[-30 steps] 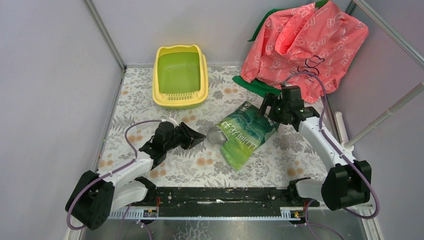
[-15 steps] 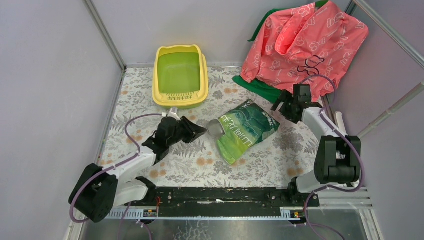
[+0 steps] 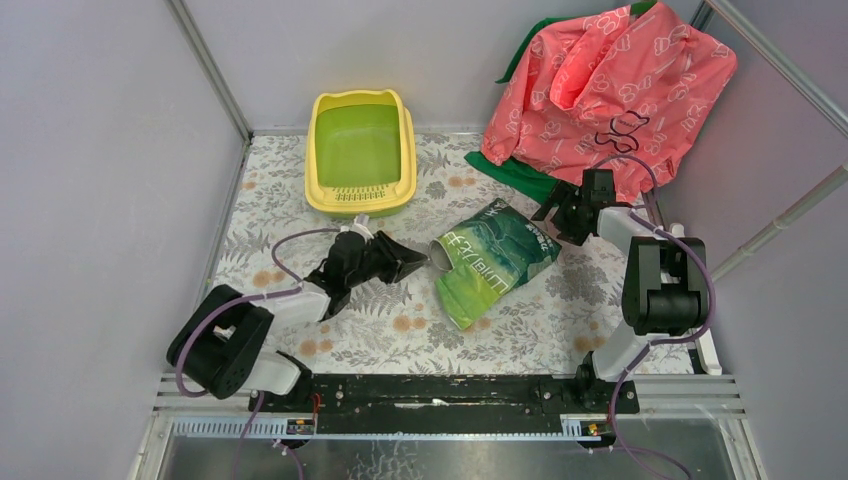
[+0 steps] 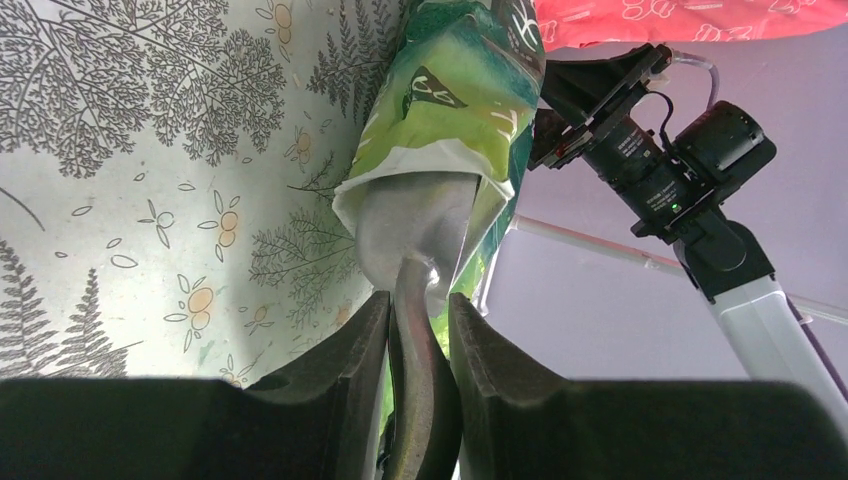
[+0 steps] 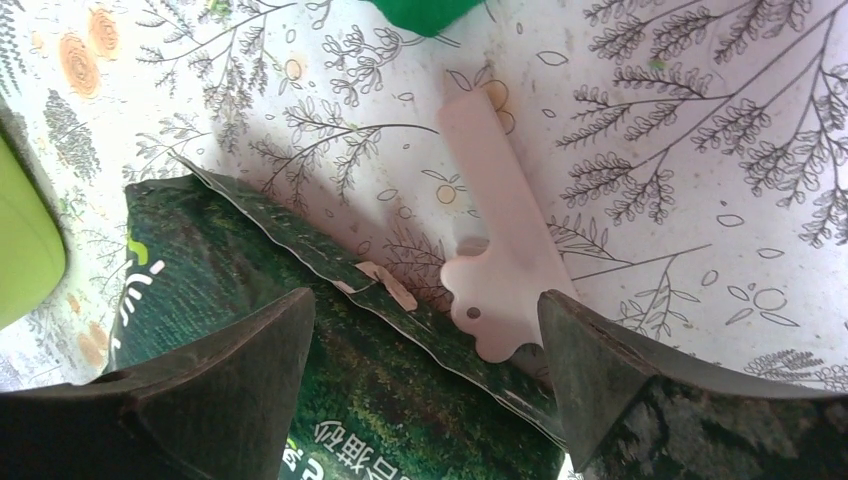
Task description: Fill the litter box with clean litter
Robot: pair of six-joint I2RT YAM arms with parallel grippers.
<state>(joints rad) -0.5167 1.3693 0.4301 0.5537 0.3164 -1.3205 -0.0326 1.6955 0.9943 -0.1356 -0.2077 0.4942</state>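
Note:
The yellow litter box (image 3: 360, 155) with its green inside stands at the back of the table and holds nothing. A glossy green bag (image 3: 492, 258) lies on its side in the middle. My left gripper (image 3: 397, 262) is shut on the handle of a metal scoop (image 4: 418, 330). The scoop's bowl (image 4: 415, 225) sits in the bag's open mouth (image 4: 440, 165). My right gripper (image 3: 562, 215) is open above the bag's far corner (image 5: 330, 340), holding nothing. No clean litter shows; the bag hides its contents.
A pink printed garment (image 3: 610, 80) over green cloth (image 3: 515, 175) fills the back right corner. A pale pink flat plastic piece (image 5: 500, 270) lies on the patterned tablecloth (image 3: 400, 330) just beyond the bag. Grey walls enclose the table on three sides.
My left gripper has moved right and pushed the scoop's bowl into the bag's mouth. The right arm has folded back, its gripper staying by the bag's far corner. The bag shifted slightly.

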